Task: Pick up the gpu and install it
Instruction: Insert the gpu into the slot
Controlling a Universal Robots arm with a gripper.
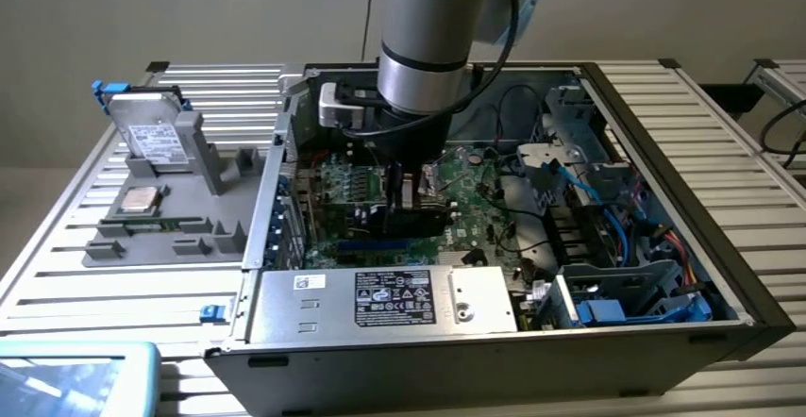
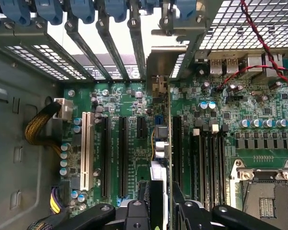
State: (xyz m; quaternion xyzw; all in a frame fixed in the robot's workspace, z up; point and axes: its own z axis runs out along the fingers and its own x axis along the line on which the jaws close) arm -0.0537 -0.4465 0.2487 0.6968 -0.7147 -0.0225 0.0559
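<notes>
Black metal fingers [image 2: 134, 213] of the hand [image 2: 161, 205] are clenched on the small flat green gpu [image 2: 159, 176], a circuit card with a black cooler block, held on edge low inside the open grey steel computer case [image 1: 705, 280]. In the exterior view the gpu [image 1: 410, 217] hangs under the hand [image 1: 406, 195] over the large green motherboard [image 1: 485, 200], near the middle of the case, which stands on the slatted metal counter [image 1: 75, 285].

Seen from the wrist, the card is edge-on. Its long axis runs parallel to the long black expansion slots [image 2: 122, 153] on the motherboard [image 2: 259, 115], and its bare metal bracket end points at the perforated rear wall [image 2: 110, 72] with the blue clips. The opposite end sticks out past the fingers. The contact edge seems to face down at the board, though the slot directly beneath is hidden by the card.

The step in hand looks like seating. It calls for holding the card upright and true to the slot line, with the bracket matched to an open gap in the rear wall. Pressure should go straight down and evenly along the length, since any twist would likely jam one corner or scrape the parts just beside it.
</notes>
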